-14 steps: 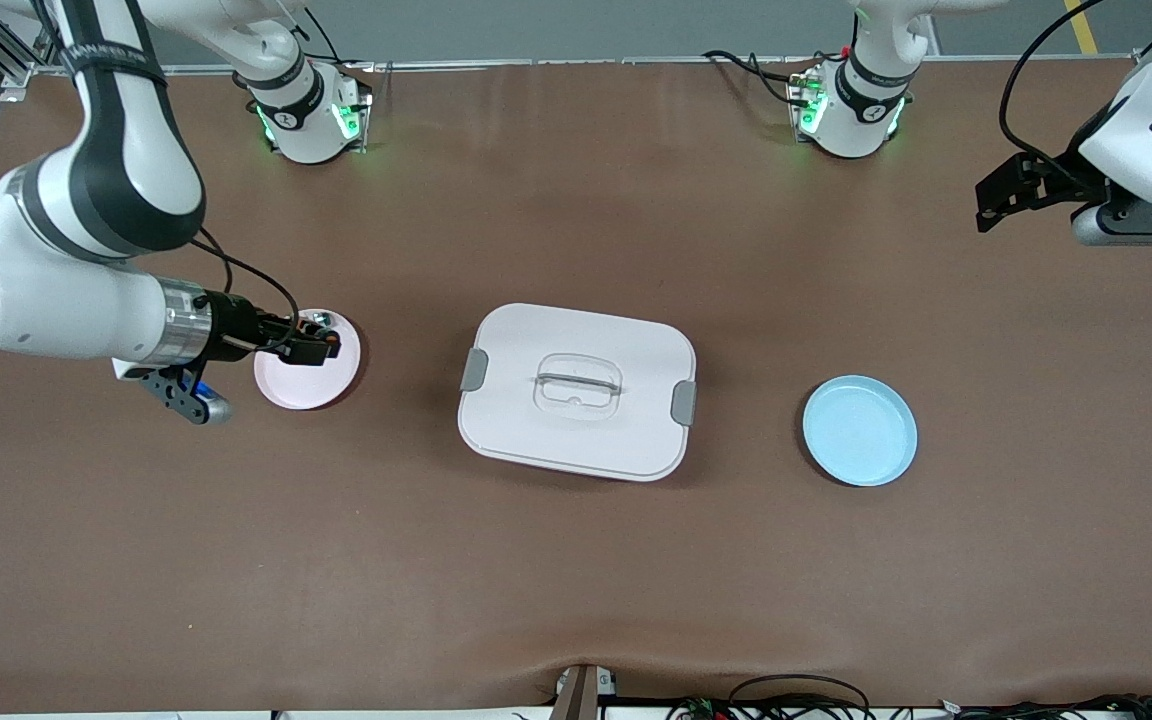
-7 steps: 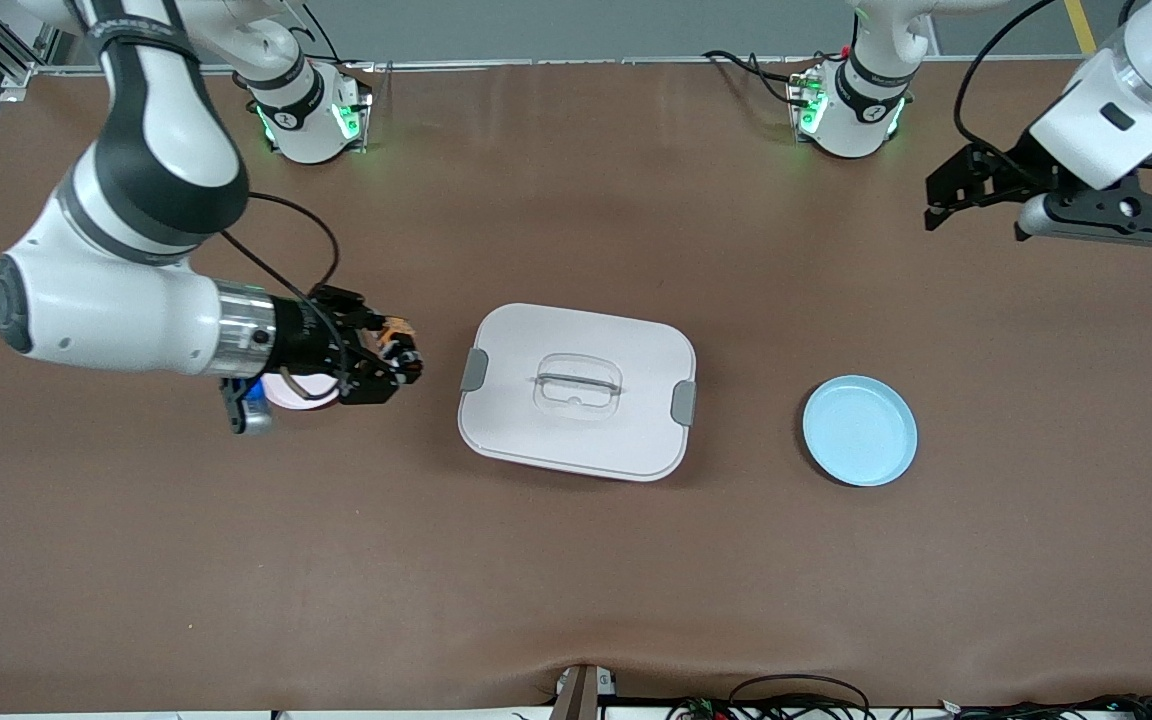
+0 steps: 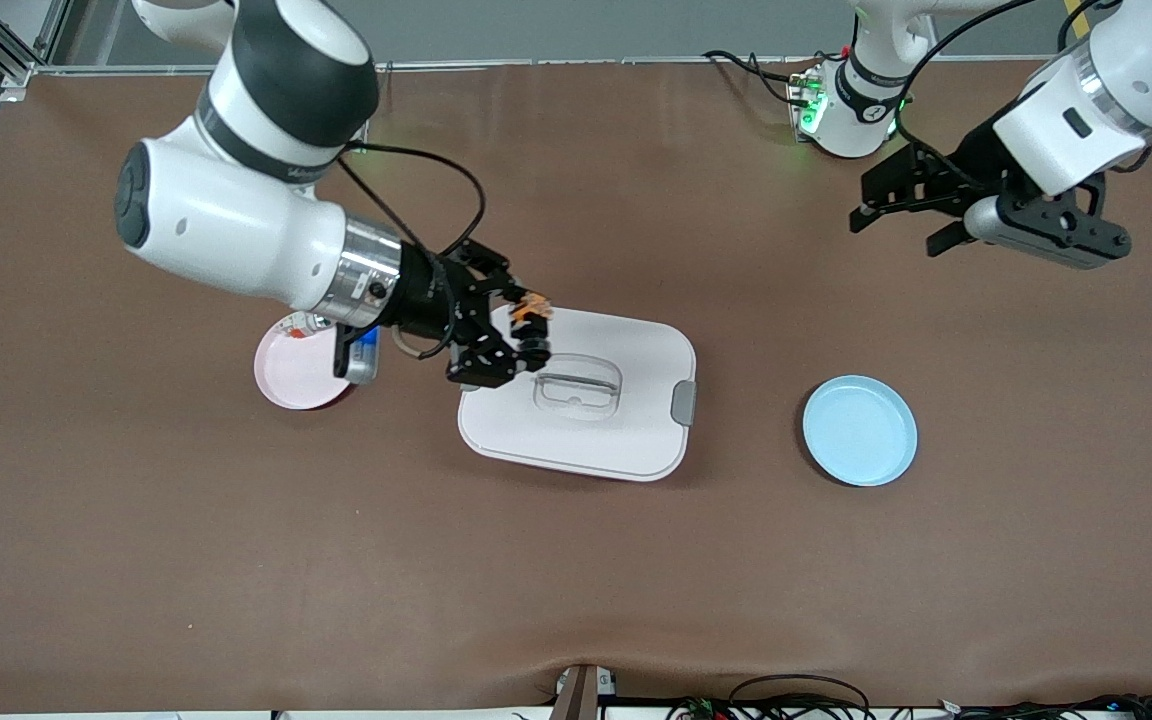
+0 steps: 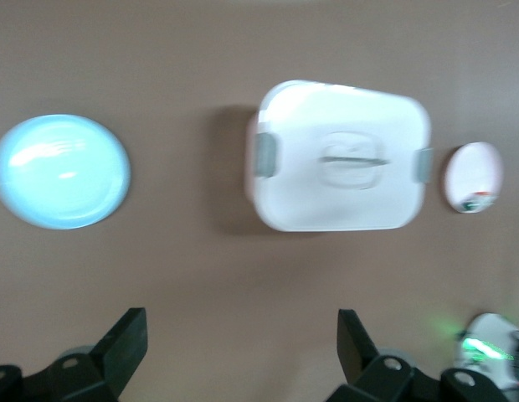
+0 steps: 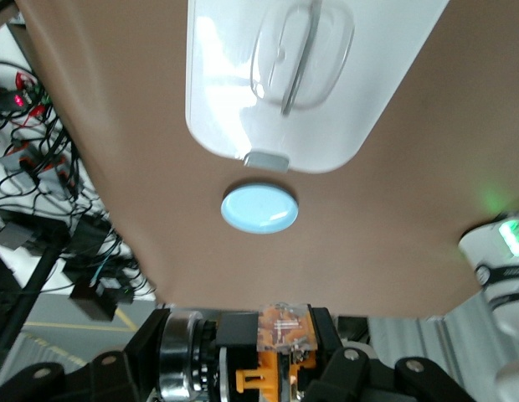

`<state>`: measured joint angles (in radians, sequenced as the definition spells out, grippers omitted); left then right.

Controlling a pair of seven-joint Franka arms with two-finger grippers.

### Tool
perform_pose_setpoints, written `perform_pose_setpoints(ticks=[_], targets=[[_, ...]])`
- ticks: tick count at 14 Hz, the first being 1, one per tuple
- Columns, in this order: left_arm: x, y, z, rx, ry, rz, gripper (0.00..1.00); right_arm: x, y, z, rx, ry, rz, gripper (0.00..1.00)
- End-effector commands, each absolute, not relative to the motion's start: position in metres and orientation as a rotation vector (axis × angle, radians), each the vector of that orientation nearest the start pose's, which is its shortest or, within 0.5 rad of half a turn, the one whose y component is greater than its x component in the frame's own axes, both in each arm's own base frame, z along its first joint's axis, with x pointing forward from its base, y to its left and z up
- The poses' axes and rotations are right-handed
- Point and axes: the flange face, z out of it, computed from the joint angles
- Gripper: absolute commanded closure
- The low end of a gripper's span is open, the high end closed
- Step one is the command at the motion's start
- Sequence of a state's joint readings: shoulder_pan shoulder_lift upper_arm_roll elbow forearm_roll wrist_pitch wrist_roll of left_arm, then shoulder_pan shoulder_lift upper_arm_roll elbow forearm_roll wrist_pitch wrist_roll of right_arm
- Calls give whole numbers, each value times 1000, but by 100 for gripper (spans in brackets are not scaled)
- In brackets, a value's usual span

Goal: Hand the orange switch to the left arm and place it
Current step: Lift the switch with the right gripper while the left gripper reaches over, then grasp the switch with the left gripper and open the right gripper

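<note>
The orange switch (image 3: 533,317) is a small black and orange part, and my right gripper (image 3: 526,338) is shut on it. It hangs in the air over the edge of the white box (image 3: 576,440) toward the right arm's end. In the right wrist view the orange switch (image 5: 283,328) sits clamped in the right gripper (image 5: 280,358), with the box (image 5: 243,75) below. My left gripper (image 3: 901,222) hovers open and empty over bare table near the left arm's base. The left wrist view shows its fingers (image 4: 125,343) wide apart, with the box (image 4: 335,201) far off.
A pink plate (image 3: 288,380) lies beside the box toward the right arm's end, with a small whitish part (image 3: 302,325) on it. A light blue plate (image 3: 859,431) lies beside the box toward the left arm's end. Cables run along the table's edges.
My right gripper has lifted the orange switch off the pink plate and carried it up over the box's edge. The left arm has swung in toward the table's middle, still open.
</note>
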<state>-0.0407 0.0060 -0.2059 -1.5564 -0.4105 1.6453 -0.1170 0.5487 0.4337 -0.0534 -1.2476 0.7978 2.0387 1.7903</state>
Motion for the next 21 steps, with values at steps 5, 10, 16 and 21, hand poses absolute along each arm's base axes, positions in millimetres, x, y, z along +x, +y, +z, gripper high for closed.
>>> perform_pose_setpoints(ticks=[5,10,16,21], targets=[[559,-214,659,-3769,236,-41,0,627,445,560,-1564,1737,724,100],[569,-247,657,-3800,156,-135,1,626,448,565,-1553,1725,716,100],[586,-298,643,-3852,38,-390,6,607,483,574,-1517,1684,711,100],[591,-304,631,-3856,21,-375,14,591,506,576,-1514,1679,738,100]])
